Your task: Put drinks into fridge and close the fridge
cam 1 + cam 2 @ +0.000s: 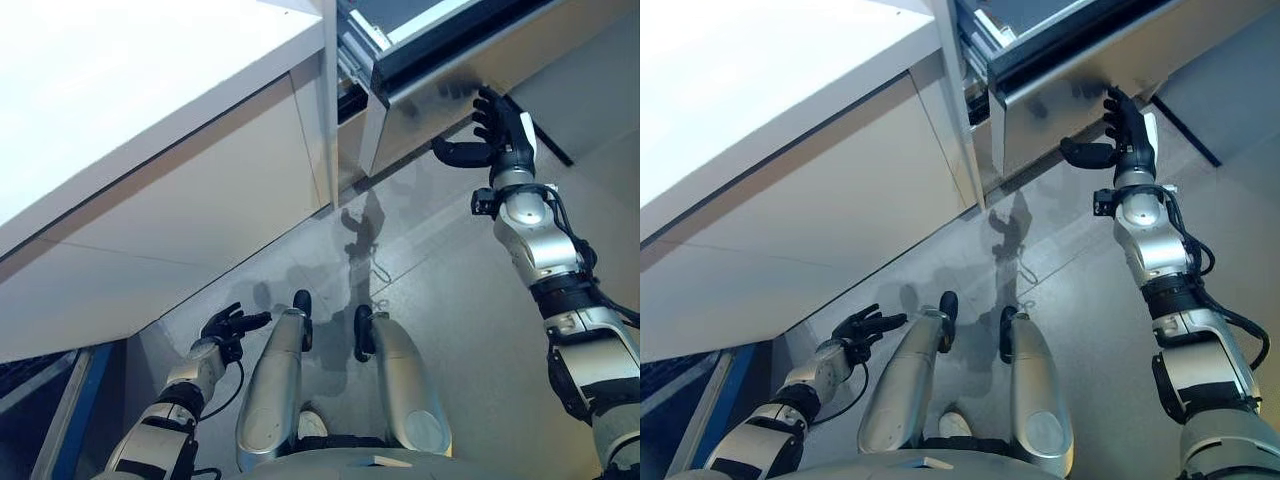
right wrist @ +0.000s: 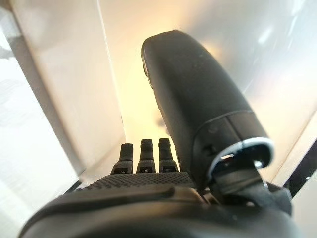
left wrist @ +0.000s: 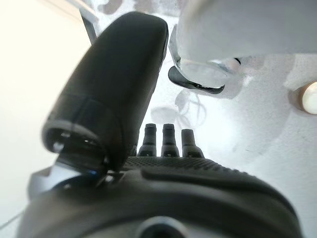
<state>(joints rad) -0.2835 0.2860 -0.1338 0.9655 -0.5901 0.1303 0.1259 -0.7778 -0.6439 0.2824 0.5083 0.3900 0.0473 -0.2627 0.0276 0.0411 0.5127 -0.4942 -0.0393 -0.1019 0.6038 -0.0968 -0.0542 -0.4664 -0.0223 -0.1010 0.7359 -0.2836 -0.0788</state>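
Note:
The fridge's stainless door (image 1: 450, 95) stands at the upper right, pulled well out like a drawer, with its metal rails and open inside showing behind it. My right hand (image 1: 497, 125) is raised against the door's face, fingers straight and thumb spread, holding nothing. It also shows in the right eye view (image 1: 1127, 130) and in the right wrist view (image 2: 148, 188), where its fingers point at the pale door surface (image 2: 99, 74). My left hand (image 1: 228, 326) hangs low by my left side, open and empty, above the floor. It also shows in the left wrist view (image 3: 163, 188).
A large white cabinet with a white top (image 1: 150, 150) fills the left and centre, close in front of me. Grey floor (image 1: 440, 300) lies below the fridge door. A blue-edged frame (image 1: 75, 410) stands at the lower left.

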